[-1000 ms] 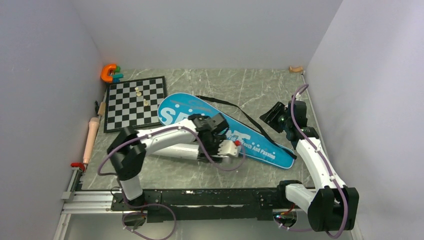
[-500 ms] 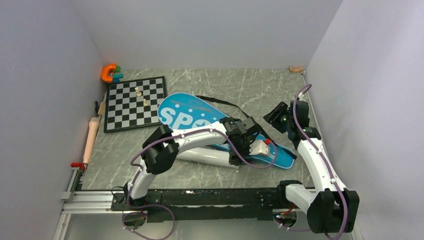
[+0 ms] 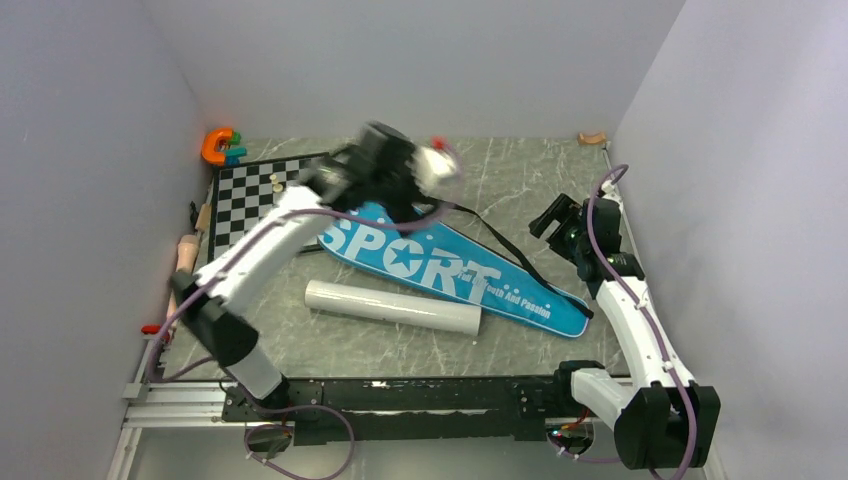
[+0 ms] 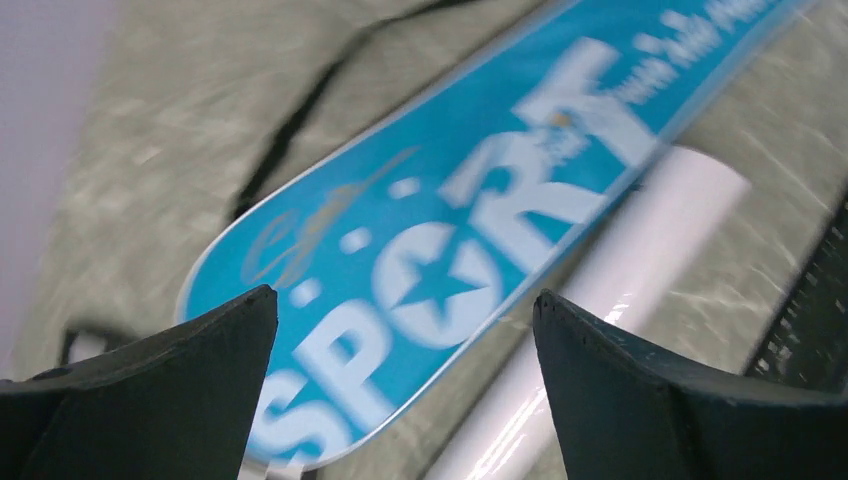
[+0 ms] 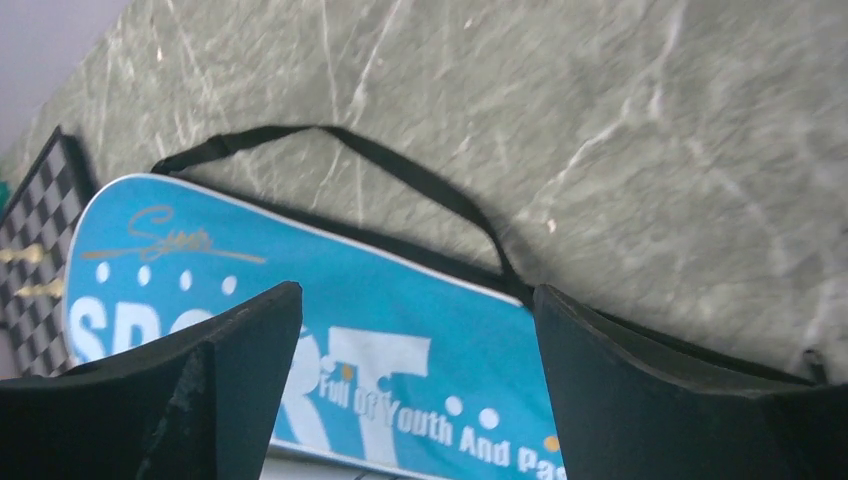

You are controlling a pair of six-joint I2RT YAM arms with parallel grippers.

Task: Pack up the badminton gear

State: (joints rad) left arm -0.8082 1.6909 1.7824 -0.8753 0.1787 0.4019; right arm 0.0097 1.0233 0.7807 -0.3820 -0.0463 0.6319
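Up high with the left gripper (image 4: 402, 298), spread wide, empty, over the blue bag (image 3: 470, 275) lying flat on the tabletop (image 3: 520, 170). Same for the right gripper (image 5: 418, 295), gaping above the strap (image 5: 400, 170). Pale tube (image 3: 392, 306) just beside the bag, near side. Seemingly done with the tube; the left gripper is moving up and away from it.

The top camera looks down from high behind the near edge over the whole table (image 3: 520, 170). Both wrist cameras look obliquely, from much nearer, at the blue bag (image 3: 450, 265), shared by all views.
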